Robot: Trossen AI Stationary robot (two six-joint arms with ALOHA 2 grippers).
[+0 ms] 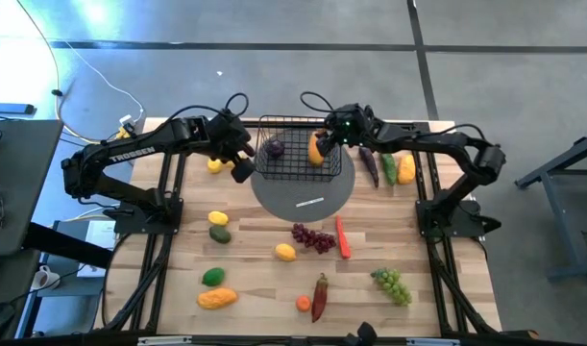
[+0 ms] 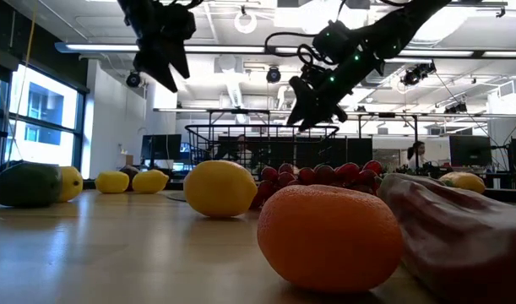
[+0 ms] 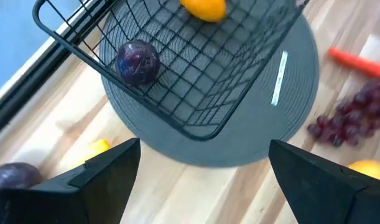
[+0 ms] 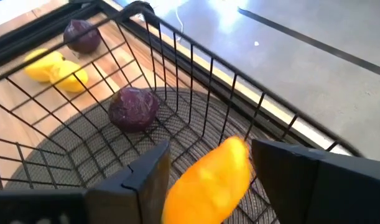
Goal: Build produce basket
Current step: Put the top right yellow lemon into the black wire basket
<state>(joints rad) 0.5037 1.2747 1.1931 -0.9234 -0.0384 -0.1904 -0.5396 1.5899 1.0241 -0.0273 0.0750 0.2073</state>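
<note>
Basket: black wire-mesh basket (image 1: 298,146) sits on a flat grey round mat (image 1: 303,197) near the counter's far edge, about midway along it.
Contents: a purple plum (image 1: 274,148) lies toward its left side; a yellow-orange mango (image 1: 316,150) is at its right wall, directly under the right pincer.
Right pincer: right pincer (image 1: 324,142) hangs over the basket's right side, fingers standing apart with the mango (image 4: 208,180) between them; whether they still touch it I cannot tell.
Key relation: the mango lies straight below the right pincer, its long axis running roughly far-to-near; this arm is the nearer one.
Left pincer: left pincer (image 1: 243,165) waits just off the basket's left side, spread wide and empty.
Remaining produce: lemons, purple grapes (image 1: 313,237), a carrot (image 1: 342,236), green grapes (image 1: 392,284) and other pieces are scattered toward the near edge; more lies by the far right corner.
Surface: pale wooden counter (image 1: 255,279).
Room: grey floor around it; an open workshop with ceiling lights beyond.
</note>
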